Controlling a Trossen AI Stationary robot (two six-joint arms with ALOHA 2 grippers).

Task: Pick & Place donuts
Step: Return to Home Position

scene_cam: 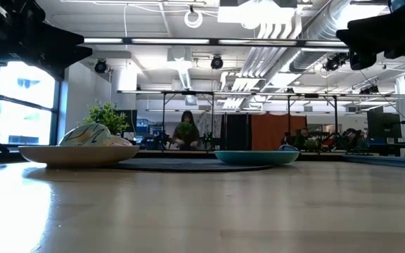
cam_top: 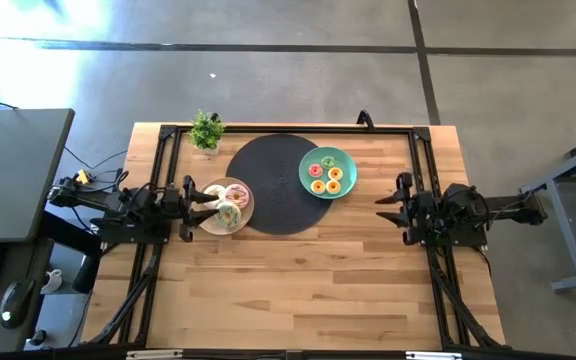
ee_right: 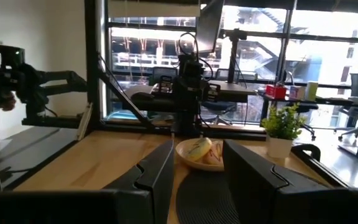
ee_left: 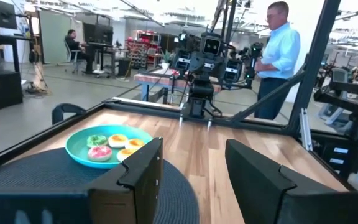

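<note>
Closest, our left tool [ee_left: 194,163] and right tool [ee_right: 199,159] stand open at opposite surface [cam_top: 298,290] ends. Farther in, small donuts [cam_top: 326,176] lie on the teal plate [cam_top: 350,161], larger donuts [cam_top: 230,212] on the beige plate [cam_top: 249,200]; we judge them light, firm, best pinched across one ring wall.

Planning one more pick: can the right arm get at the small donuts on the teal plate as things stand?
Probably yes. The right tool, open, sits near the teal plate, only bare wooden table between; nothing covers the small donuts.
</note>
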